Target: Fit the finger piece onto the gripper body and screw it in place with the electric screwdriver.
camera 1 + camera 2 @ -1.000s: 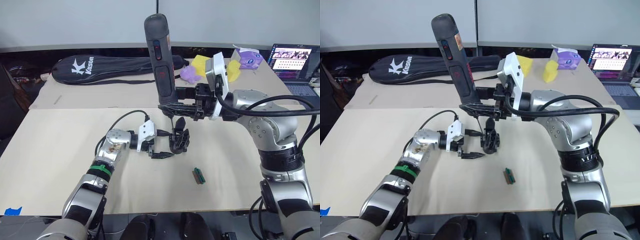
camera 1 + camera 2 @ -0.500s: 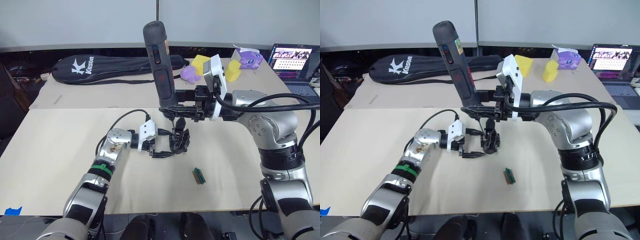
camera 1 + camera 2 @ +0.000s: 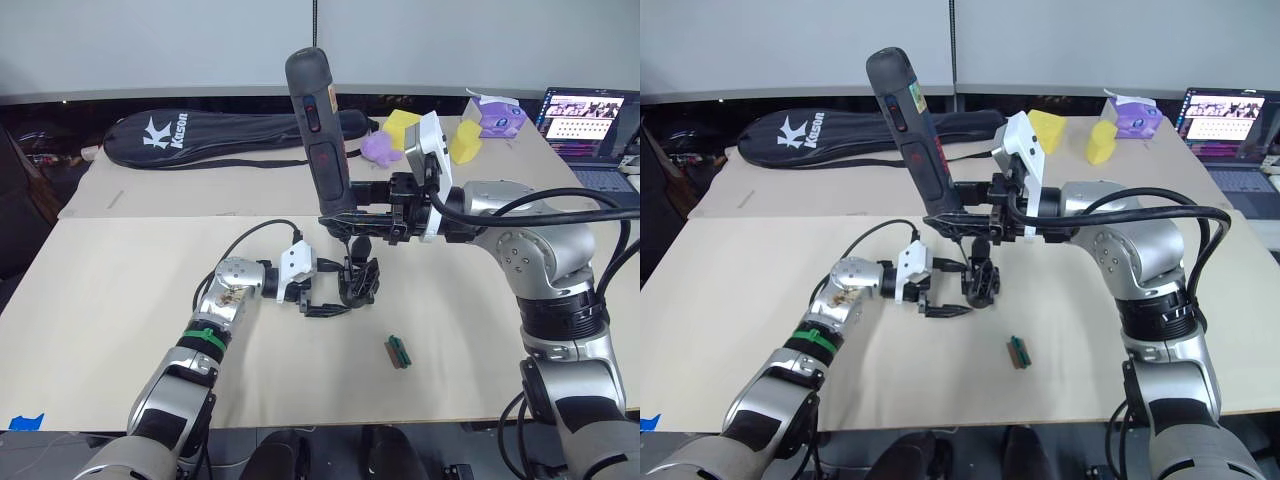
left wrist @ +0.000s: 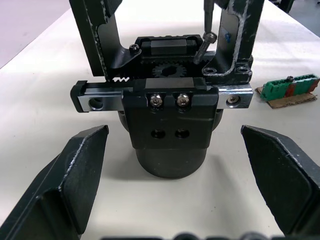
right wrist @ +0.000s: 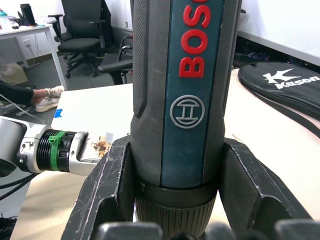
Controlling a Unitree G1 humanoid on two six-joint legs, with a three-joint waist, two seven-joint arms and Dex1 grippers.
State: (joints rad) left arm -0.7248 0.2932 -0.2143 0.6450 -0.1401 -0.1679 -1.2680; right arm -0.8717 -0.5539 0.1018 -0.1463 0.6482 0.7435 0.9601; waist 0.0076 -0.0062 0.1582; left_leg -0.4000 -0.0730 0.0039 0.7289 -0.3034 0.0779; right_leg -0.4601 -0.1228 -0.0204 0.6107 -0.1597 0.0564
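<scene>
Since a second ago the dark grey cylindrical electric screwdriver (image 3: 318,130) has come down slightly above the small black gripper body (image 3: 359,281); the body itself has not moved on the beige table (image 3: 120,300). The left hand (image 3: 322,306) lies just left of the body, fingers spread wide on either side, holding nothing. The right hand (image 3: 352,214) is clamped around the screwdriver, marked "BOSCH" in red, its bit down over the body.
</scene>
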